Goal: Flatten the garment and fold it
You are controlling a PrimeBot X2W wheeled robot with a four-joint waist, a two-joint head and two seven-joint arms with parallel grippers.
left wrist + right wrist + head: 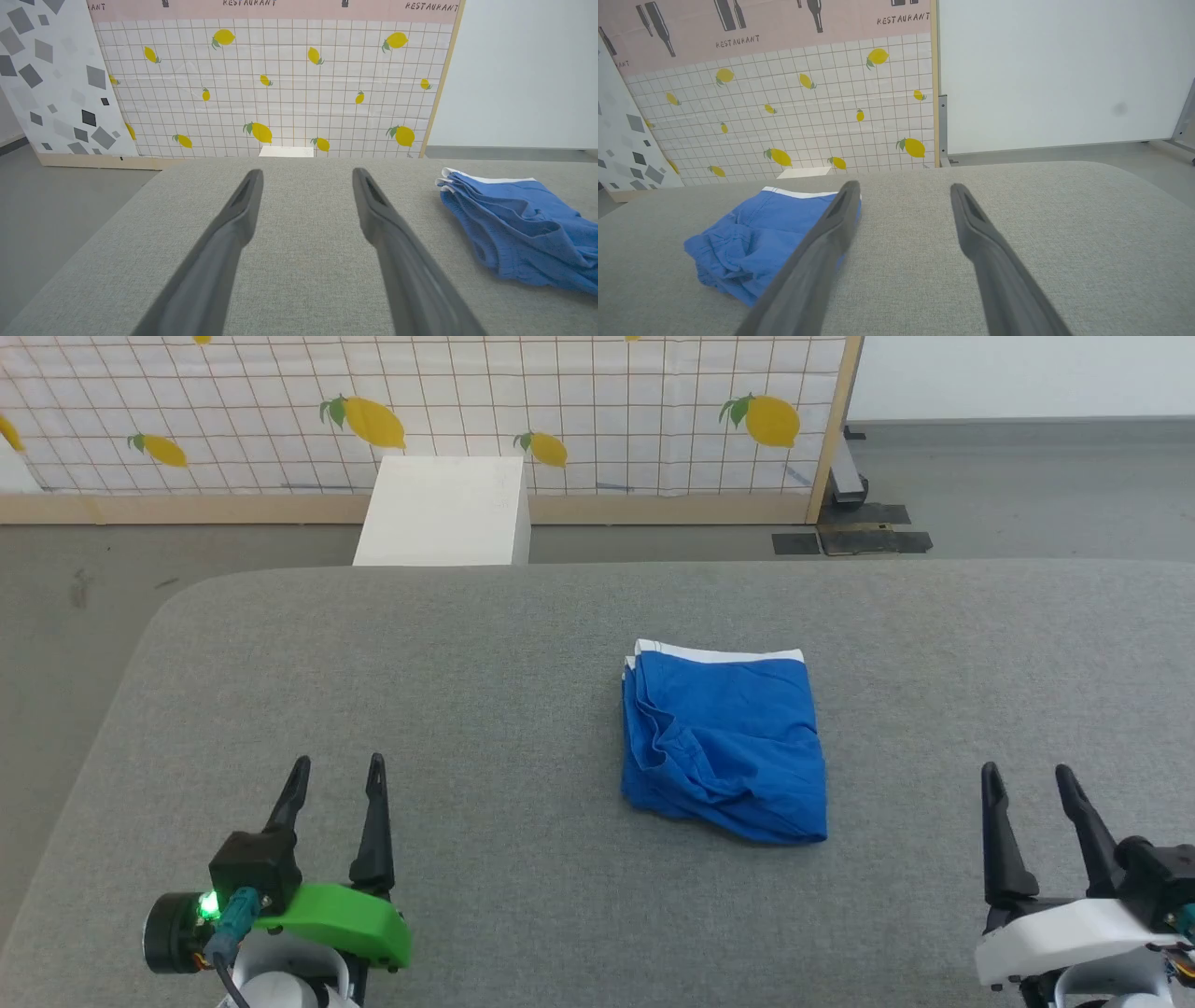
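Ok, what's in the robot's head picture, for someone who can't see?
Bright blue shorts lie folded, slightly rumpled, on a grey padded table. The left gripper and right gripper sit at the bottom corners, fingers spread, empty. A lemon-patterned screen stands behind.

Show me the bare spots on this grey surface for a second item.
Widest patch: from the left hand across to the garment, back to the grey surface's far edge. Narrower: between garment and right hand. Crowded nowhere but the garment's spot.
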